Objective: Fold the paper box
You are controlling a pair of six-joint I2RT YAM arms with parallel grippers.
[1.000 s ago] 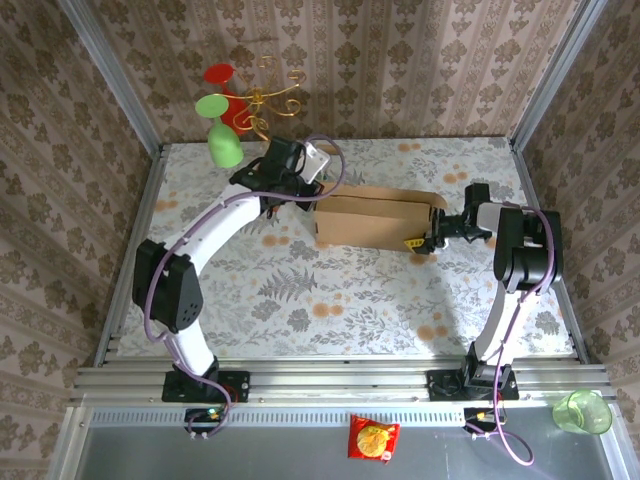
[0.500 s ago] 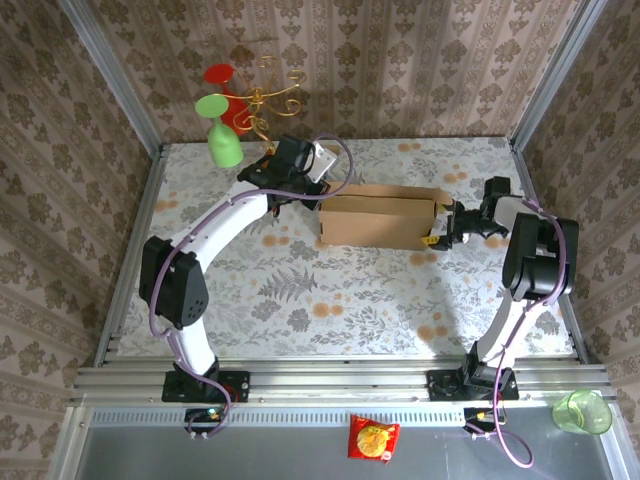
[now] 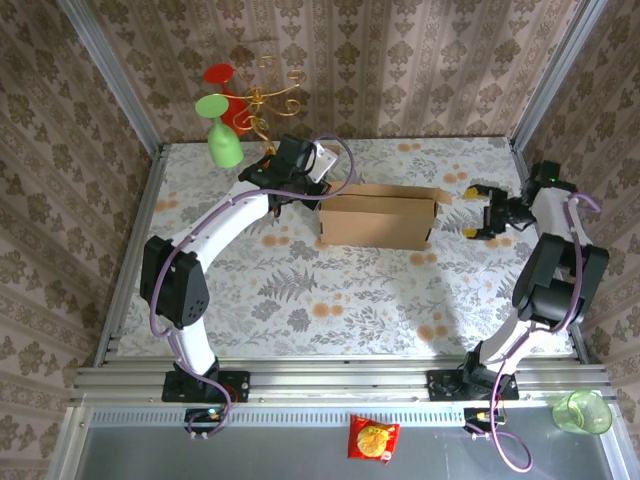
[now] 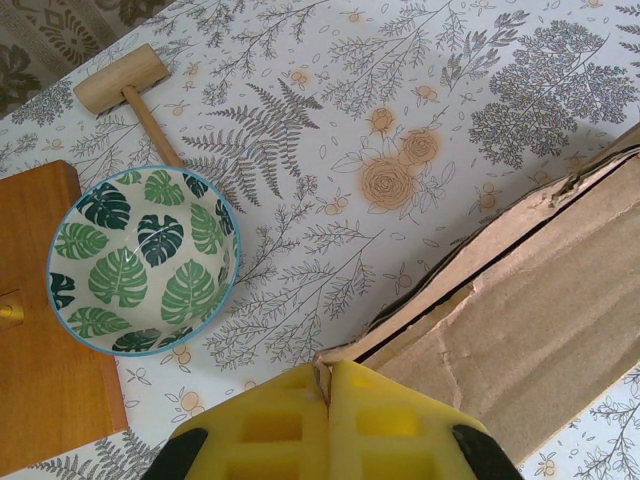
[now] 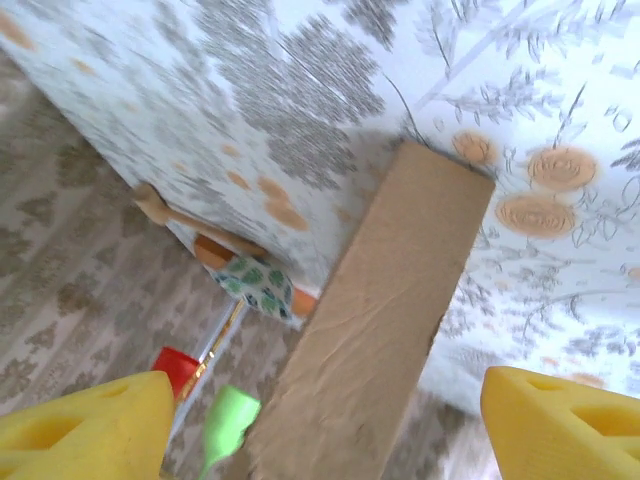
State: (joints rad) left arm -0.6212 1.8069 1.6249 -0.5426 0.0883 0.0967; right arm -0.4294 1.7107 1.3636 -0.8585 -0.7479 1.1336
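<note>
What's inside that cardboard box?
In the left wrist view, a thin dark gap shows between the cardboard layers of the paper box. Cardboard covers the interior, so any contents are hidden.

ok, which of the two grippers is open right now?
The right gripper: its yellow fingers stand spread wide, clear of the right end of the tan corrugated cardboard box. The left gripper has its fingers shut together at the box's far-left corner.

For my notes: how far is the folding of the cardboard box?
Done: the tan corrugated cardboard box already stands as a rectangular block. In hand: the left gripper is shut on its left edge; the right gripper is open, apart from its right end. Left: a dark gap shows between layers, so final closing seems unfinished.
</note>
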